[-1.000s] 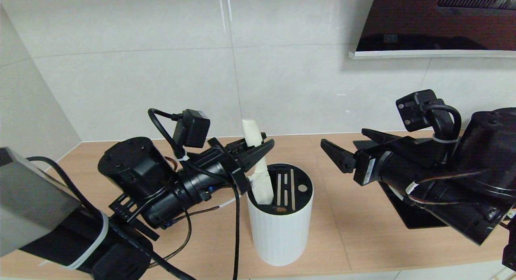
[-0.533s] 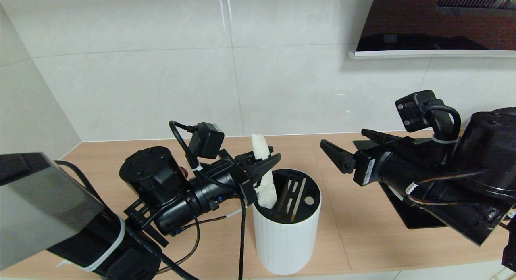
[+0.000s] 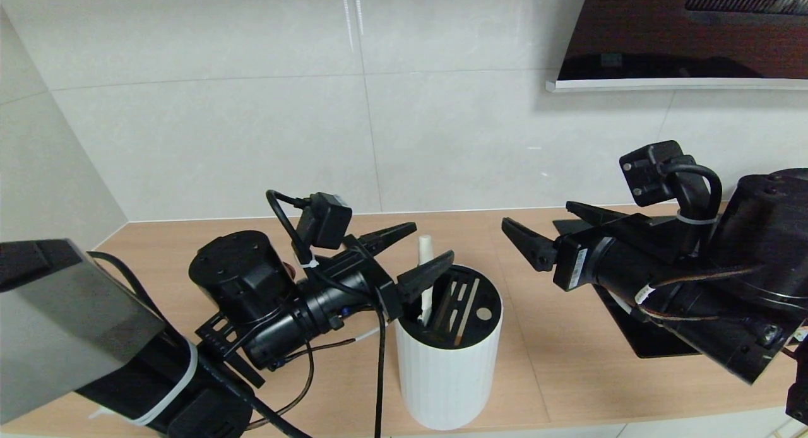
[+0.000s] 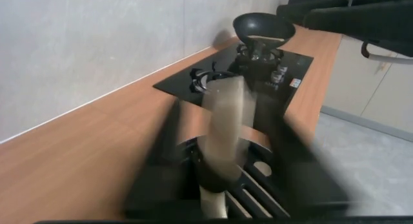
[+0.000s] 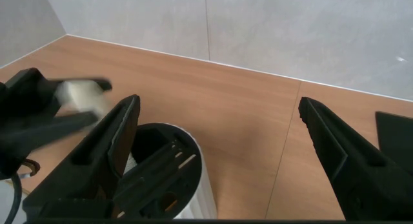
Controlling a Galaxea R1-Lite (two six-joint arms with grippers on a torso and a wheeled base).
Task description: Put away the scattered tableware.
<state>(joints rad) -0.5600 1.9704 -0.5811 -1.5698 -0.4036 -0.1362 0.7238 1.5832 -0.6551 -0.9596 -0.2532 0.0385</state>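
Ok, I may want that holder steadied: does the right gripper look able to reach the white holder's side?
Probably yes. The right gripper hangs open to the right of the white holder, only bare counter between; the left gripper, open around the white handle, crowds only the holder's left rim.

The left gripper (image 3: 432, 240) now has its fingers spread apart, no longer clamped on the white utensil (image 3: 425, 247). The utensil sits deeper in the white holder (image 3: 448, 368), with less of it showing above the rim. Compared with a second ago, the holder stands slightly further right and nearer the front edge of the counter (image 3: 555, 362).
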